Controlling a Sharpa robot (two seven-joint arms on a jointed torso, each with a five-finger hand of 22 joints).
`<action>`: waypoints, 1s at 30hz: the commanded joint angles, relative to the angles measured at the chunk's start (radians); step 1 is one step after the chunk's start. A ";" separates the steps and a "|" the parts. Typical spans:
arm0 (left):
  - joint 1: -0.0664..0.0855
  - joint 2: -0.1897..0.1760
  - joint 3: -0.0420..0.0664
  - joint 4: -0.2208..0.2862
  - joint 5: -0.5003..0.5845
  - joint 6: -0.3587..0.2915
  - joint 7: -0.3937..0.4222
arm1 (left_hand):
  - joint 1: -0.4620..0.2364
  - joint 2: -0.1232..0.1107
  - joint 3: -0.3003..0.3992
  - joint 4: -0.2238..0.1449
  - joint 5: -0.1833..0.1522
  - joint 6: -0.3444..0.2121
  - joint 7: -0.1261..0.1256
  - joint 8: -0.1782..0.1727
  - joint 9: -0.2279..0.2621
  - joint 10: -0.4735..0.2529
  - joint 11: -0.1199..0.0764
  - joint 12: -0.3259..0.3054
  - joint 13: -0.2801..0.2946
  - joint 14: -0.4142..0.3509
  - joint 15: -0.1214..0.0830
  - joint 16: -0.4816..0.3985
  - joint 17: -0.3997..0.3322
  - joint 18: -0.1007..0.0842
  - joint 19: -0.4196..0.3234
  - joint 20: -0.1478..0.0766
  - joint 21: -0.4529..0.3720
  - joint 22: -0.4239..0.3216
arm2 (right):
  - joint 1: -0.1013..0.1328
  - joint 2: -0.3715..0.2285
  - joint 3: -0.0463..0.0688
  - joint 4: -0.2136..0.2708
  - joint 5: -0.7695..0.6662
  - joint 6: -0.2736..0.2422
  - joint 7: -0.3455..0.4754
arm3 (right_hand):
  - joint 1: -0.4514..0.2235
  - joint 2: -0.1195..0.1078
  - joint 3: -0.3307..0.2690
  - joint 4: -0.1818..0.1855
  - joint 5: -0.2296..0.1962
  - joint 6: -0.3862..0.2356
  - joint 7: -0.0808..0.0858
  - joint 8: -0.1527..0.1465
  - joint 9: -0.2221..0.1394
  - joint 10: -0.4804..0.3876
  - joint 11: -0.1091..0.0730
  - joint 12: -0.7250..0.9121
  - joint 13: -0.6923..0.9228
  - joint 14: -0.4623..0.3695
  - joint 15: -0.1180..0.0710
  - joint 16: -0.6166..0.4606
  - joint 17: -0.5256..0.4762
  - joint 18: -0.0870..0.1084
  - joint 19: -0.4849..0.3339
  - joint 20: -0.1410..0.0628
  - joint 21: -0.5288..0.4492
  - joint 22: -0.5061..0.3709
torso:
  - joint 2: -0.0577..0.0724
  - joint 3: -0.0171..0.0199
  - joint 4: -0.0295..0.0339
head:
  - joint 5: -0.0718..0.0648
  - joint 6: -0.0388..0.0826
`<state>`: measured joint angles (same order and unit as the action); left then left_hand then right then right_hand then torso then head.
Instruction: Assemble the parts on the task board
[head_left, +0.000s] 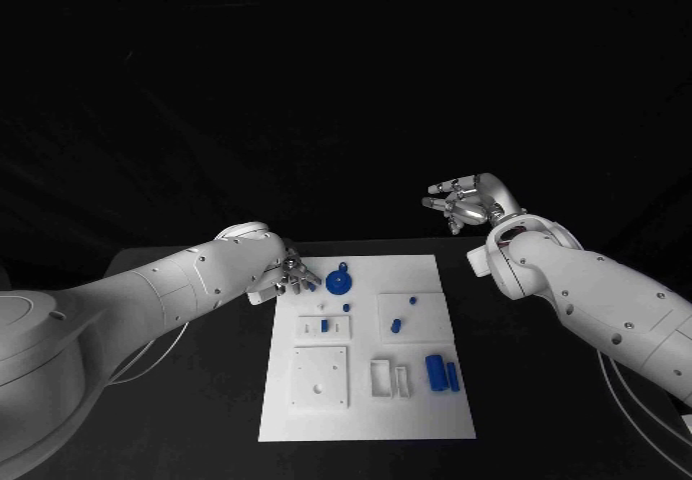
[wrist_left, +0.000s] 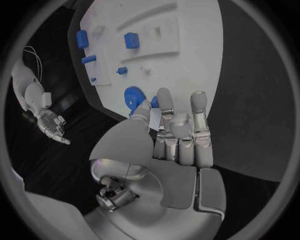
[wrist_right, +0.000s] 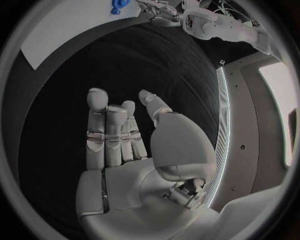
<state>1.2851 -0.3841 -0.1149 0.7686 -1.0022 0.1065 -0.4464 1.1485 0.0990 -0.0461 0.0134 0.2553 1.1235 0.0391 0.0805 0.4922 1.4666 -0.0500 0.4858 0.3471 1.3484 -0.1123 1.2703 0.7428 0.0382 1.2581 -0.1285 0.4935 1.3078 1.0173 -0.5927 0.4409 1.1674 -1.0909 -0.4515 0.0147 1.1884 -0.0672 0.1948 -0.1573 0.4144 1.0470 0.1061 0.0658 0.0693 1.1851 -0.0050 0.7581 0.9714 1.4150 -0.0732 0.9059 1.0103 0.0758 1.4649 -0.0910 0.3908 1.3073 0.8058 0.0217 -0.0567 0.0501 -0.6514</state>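
The task board (head_left: 368, 400) lies flat in the middle of the black table (head_left: 519, 400), its long axis running away from the robot toward the far edge. At the board's far left corner sits a round blue gear (head_left: 339, 280) with a small stem pointing away from the robot; the left wrist view shows the same gear (wrist_left: 132, 96) just beyond that hand's fingertips. Further in, a small blue peg (head_left: 397, 324) stands on a raised white square, and another short blue piece (head_left: 326, 324) sits on the neighbouring block. Near the board's near right side two longer blue parts (head_left: 441, 374) lie side by side, their long axes parallel to the board's length.

The left hand (head_left: 296, 277) hovers at the board's far left corner, just beside the gear, fingers (wrist_left: 199, 107) extended and slightly apart, holding nothing (whether a fingertip touches the gear cannot be told).

The right hand (head_left: 464, 203) is raised well apart from the board, beyond its far right corner, fingers (wrist_right: 97, 102) straight and loosely spread, palm empty.
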 joint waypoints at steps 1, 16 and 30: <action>-0.004 0.004 -0.001 -0.002 0.000 0.016 0.015 | 0.016 0.002 -0.004 -0.007 0.004 0.002 -0.008 0.005 0.002 0.044 0.004 0.005 0.001 -0.002 0.002 0.003 0.000 -0.005 -0.001 0.002 0.002 0.019 | 0.000 0.002 0.000 0.001 -0.003 0.011 0.004 | -0.004 0.005 0.002 0.002 0.006 -0.001 0.000 -0.003 -0.001 -0.004 -0.001 0.007 -0.002 -0.005 0.001 -0.002 0.000 0.019 0.039 0.000 -0.002 0.047 | 0.000 0.0003 0.0004 | 0.001 0.000; -0.005 -0.009 0.000 0.015 0.021 0.004 0.043 | 0.102 0.035 0.015 -0.055 0.039 0.008 -0.032 0.081 0.087 0.044 -0.008 0.013 -0.032 0.002 -0.003 0.011 0.015 -0.006 -0.003 -0.001 0.006 0.019 | -0.001 0.009 0.000 -0.007 -0.004 0.014 0.005 | -0.004 0.003 0.006 0.001 0.005 0.000 0.000 -0.003 -0.001 -0.004 -0.001 0.007 -0.001 -0.005 0.001 -0.002 0.000 0.019 0.039 0.000 -0.001 0.048 | 0.001 0.0004 0.0006 | 0.003 -0.007; -0.005 -0.059 0.000 0.093 0.086 -0.057 0.027 | 0.082 0.039 0.098 -0.100 0.152 -0.019 -0.055 0.228 0.415 0.048 -0.020 0.063 -0.045 0.035 -0.011 0.033 0.084 -0.008 0.011 -0.008 0.016 0.019 | -0.002 0.005 0.000 -0.007 -0.004 0.012 0.005 | -0.006 0.004 0.007 0.003 0.005 0.000 -0.001 -0.003 -0.001 -0.004 -0.001 0.007 -0.001 -0.005 0.001 -0.001 0.001 0.019 0.039 0.000 -0.001 0.048 | -0.003 0.0008 0.0032 | 0.008 -0.009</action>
<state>1.2798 -0.4398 -0.1152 0.8486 -0.9556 0.0877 -0.4154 1.2461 0.1407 0.0210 -0.0613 0.3994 1.0932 -0.0054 0.2055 0.5427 1.4684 -0.0629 0.5458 0.3015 1.3741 -0.1231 1.2996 0.8243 0.0382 1.2636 -0.1342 0.5054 1.3075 1.0158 -0.5870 0.4409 1.1596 -1.0911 -0.4506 0.0146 1.1884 -0.0672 0.1977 -0.1545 0.4144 1.0469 0.1061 0.0658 0.0693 1.1851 -0.0049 0.7620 0.9715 1.4150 -0.0732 0.9059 1.0103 0.0758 1.4649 -0.0910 0.3908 1.3073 0.8037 0.0224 -0.0542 0.0564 -0.6607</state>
